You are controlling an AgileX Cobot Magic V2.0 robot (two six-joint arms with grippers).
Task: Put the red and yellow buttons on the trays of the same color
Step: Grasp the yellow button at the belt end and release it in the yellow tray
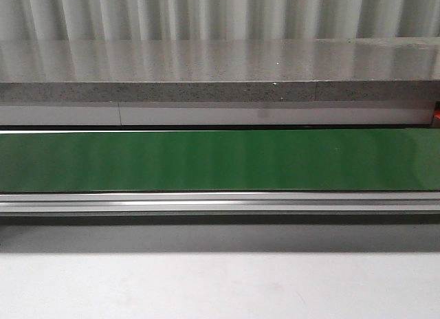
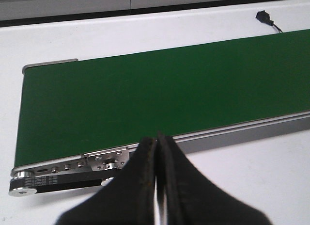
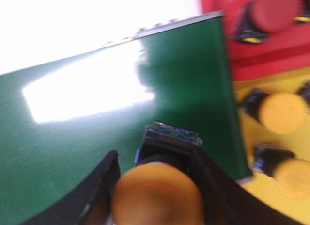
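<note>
- The green conveyor belt point(image 1: 220, 159) crosses a white worktop point(image 1: 220, 284) before a corrugated wall point(image 1: 220, 13).
- The left claw point(image 2: 157, 186) is pressed together.
- The right claw point(image 3: 157, 196) pinches a yellow button point(image 3: 157, 198) over the belt, near the yellow tray point(image 3: 252, 142) and red tray point(image 3: 218, 21).

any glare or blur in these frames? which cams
Right wrist view: strong white glare on the green belt, and the held yellow button and the buttons on the yellow tray are soft with blur. Left wrist view: sharp, matte belt. Front view: mild banded reflections on the belt.
</note>
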